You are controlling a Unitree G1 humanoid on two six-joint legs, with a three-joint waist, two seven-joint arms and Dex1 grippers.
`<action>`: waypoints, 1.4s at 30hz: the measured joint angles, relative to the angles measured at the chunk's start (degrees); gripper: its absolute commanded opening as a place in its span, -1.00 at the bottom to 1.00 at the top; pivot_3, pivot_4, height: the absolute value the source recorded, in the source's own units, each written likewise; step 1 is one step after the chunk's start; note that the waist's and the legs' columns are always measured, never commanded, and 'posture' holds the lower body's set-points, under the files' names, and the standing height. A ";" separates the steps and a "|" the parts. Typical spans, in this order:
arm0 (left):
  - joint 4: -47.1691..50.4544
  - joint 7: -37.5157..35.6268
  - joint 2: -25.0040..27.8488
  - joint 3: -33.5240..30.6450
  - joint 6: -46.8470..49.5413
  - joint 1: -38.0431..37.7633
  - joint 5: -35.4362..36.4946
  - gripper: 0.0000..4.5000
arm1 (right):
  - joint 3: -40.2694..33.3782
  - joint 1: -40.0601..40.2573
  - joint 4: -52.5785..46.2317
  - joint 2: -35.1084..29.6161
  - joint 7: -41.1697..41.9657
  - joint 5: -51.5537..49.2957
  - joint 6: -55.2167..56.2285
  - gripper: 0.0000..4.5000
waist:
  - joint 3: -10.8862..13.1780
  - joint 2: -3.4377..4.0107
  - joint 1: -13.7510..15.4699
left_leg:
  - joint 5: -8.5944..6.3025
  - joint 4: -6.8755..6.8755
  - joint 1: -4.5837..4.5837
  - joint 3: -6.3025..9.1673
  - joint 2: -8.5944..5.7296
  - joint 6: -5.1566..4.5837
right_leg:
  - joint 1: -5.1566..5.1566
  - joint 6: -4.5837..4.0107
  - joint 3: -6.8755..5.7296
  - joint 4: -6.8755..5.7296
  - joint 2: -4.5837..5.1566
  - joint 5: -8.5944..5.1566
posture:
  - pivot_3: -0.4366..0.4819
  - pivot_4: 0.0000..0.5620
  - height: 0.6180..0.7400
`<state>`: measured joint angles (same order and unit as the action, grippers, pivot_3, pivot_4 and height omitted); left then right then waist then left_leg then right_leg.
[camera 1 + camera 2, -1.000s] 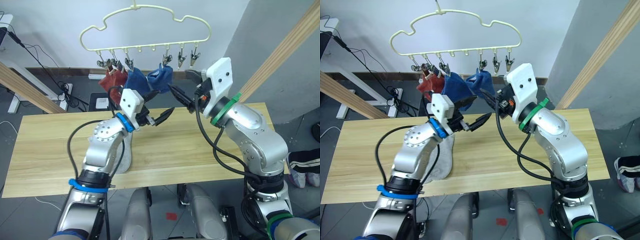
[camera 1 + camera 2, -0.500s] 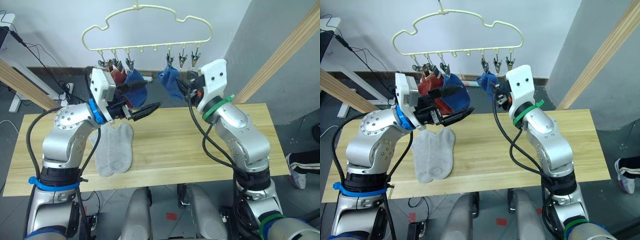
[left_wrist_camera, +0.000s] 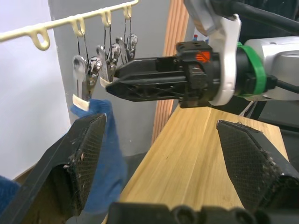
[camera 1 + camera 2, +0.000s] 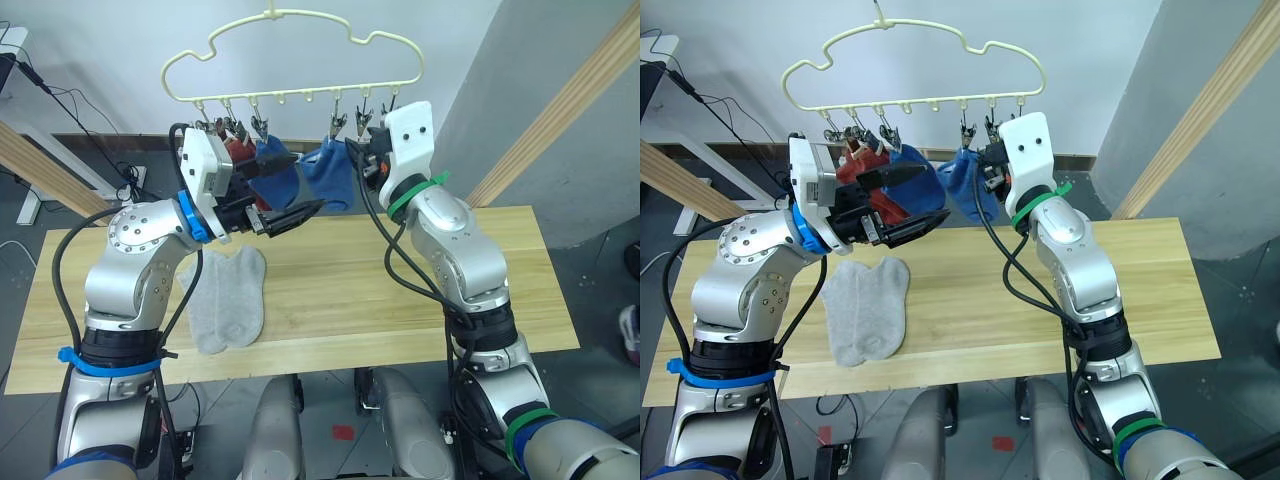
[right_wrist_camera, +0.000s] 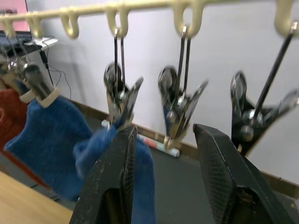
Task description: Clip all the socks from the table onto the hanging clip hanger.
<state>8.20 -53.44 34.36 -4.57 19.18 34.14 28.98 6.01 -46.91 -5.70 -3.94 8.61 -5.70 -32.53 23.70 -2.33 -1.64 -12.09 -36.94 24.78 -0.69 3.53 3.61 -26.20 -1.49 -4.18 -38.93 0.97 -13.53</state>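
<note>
Up top: right end effector [image 5: 161, 186] fingers apart at clip hanger [image 4: 290, 45], beside blue sock [image 5: 117, 163]. Left end effector [image 3: 163, 186] fingers apart. Grey socks [image 4: 228, 298] flat near tabletop [image 4: 400, 300] front edge.

A white wall [image 4: 100, 40] stands far; grey floor [image 4: 170, 195] with cables [image 4: 120, 185] below; slanted wooden beams [image 4: 560, 105] either side.

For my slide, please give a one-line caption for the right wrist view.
Open right tool below the hanger clips, one clip gripping a blue sock.
</note>
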 measured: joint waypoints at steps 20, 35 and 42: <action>-1.60 -1.14 -0.26 0.21 -1.41 -0.22 -1.13 0.84 | -0.42 -4.48 5.17 2.68 1.43 -0.14 2.91 -0.11 | 0.00 0.00 0.06 | -0.08 -0.01 0.00 0.01 0.03 -0.15 | 0.00 -0.01 -0.01 -0.03 0.00 0.01 | -0.12 0.35 1.00; -1.59 -1.18 -0.26 0.26 -2.29 -1.14 -1.45 0.84 | -1.52 -5.62 6.11 2.77 1.70 -0.23 3.82 -0.11 | 0.00 0.00 0.18 | -0.08 -0.01 0.00 0.01 0.04 -0.15 | 0.00 -0.02 0.00 -0.03 0.04 0.01 | -0.12 0.35 1.00; -1.60 -1.75 -0.26 0.47 -2.81 -1.30 -1.94 0.84 | -1.68 -1.48 -1.45 -0.46 3.87 -0.94 -0.50 -0.11 | 0.00 0.00 0.22 | -0.08 -0.01 0.00 0.01 0.03 -0.15 | 0.00 -0.02 0.00 -0.03 0.05 0.01 | -0.13 0.36 1.00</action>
<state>6.60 -55.20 34.09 -4.10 16.37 32.83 27.04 4.34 -48.40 -7.15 -4.40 12.48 -6.65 -33.03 23.70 -2.33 -1.42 -12.18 -36.95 24.78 -0.68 3.56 3.46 -26.20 -1.50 -4.19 -38.96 1.02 -13.52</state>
